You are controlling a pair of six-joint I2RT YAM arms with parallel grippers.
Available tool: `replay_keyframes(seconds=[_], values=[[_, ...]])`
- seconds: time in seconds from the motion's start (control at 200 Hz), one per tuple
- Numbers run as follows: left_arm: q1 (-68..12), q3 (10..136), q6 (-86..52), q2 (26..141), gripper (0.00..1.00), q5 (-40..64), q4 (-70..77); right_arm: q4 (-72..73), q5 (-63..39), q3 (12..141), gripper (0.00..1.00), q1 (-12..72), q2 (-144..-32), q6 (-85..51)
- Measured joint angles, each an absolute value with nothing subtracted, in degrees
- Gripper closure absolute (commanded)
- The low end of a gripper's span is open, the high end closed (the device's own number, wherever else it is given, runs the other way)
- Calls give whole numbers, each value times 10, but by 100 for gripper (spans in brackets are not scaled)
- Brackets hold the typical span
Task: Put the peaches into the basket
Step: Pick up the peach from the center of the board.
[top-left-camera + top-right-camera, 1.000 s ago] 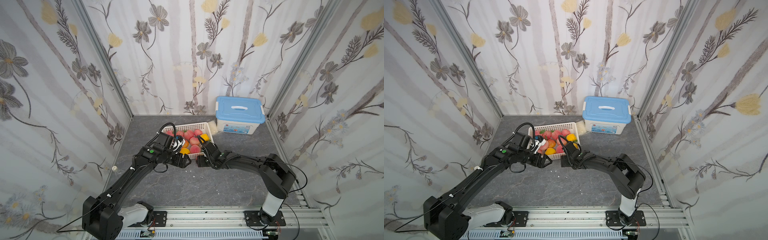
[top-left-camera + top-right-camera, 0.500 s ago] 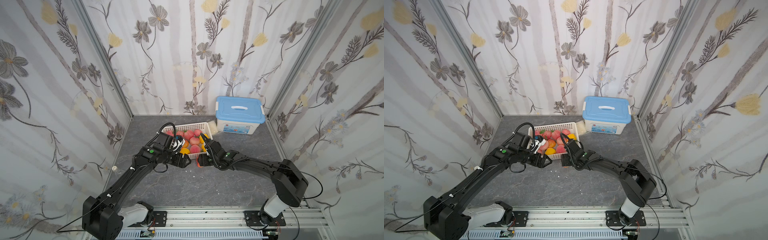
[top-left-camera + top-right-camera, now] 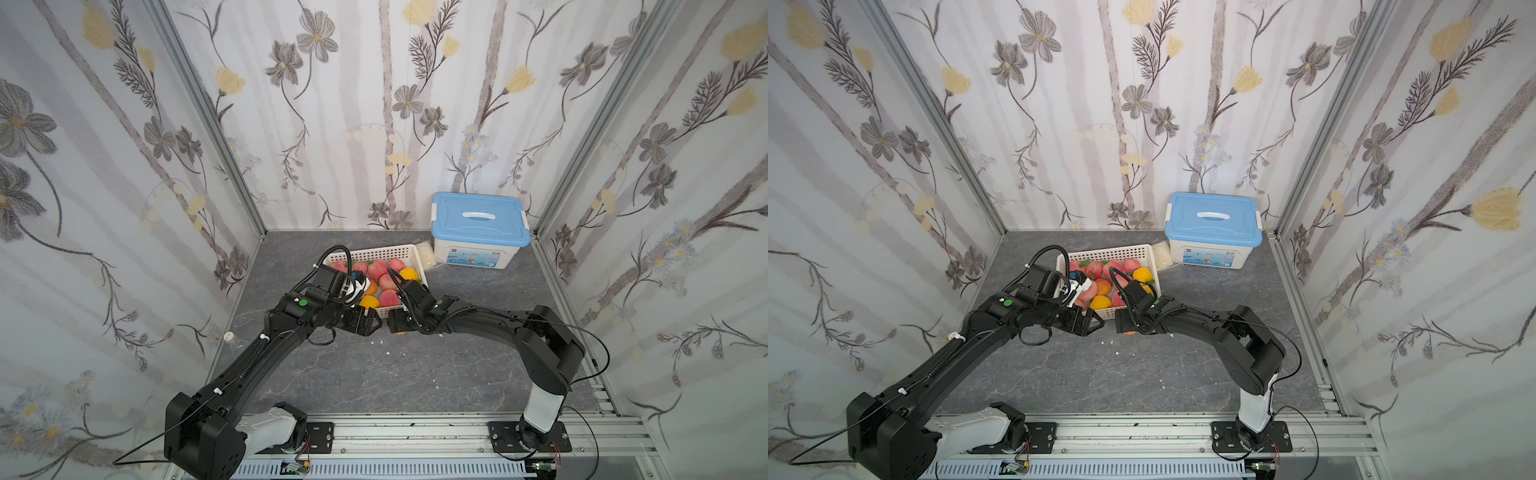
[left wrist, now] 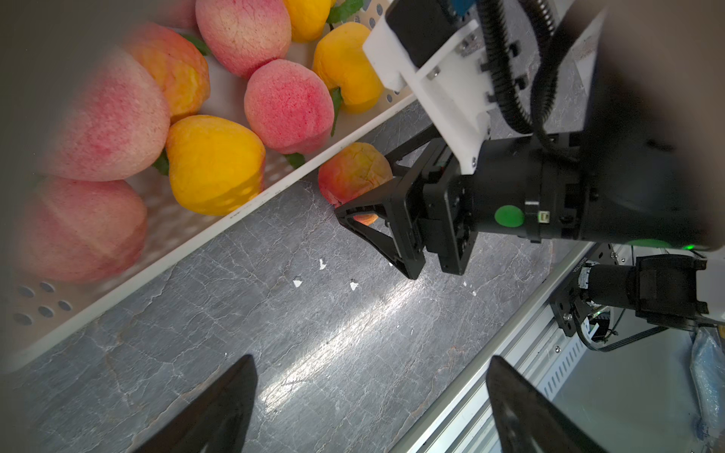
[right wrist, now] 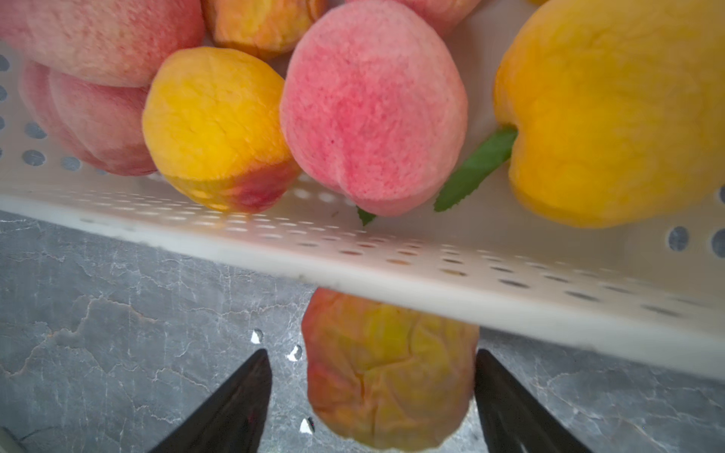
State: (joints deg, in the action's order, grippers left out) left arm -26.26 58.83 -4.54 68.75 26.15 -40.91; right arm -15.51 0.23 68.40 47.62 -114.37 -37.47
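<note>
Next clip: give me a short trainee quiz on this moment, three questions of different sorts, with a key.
1. True or false: the peach between the right tool's fingers lies inside the basket.
2. What does the left tool hold? A: a peach. B: nothing. C: the basket's rim.
3. Fill in: the box beside the basket has a ___ lid.
Key: 1 false, it lies on the table just outside the wall; 2 B; 3 blue.
</note>
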Motion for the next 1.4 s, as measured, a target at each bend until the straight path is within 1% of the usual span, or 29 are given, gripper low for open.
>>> replay_keyframes(seconds=[0.105,0.39,0.565,0.769,0.994,1.199,1.399], values=[[-263,588,-45,687,7,262,-409,-156,3,684,21,476,-1153,-377],[-263,588,-45,685,7,261,-409,-155,2,686,34,476,-1159,-381],[-263,588,-45,685,7,261,-409,-158,2,676,36,477,-1140,-381],[-263,588,-45,685,7,262,-409,-170,4,643,37,484,-1068,-380],[-263,588,-45,685,7,262,-409,-206,6,641,37,482,-992,-370],[-263,588,-45,683,7,262,-409,-224,2,694,37,442,-988,-344],[-263,588,-45,681,7,261,-409,-236,3,807,37,401,-1057,-302]])
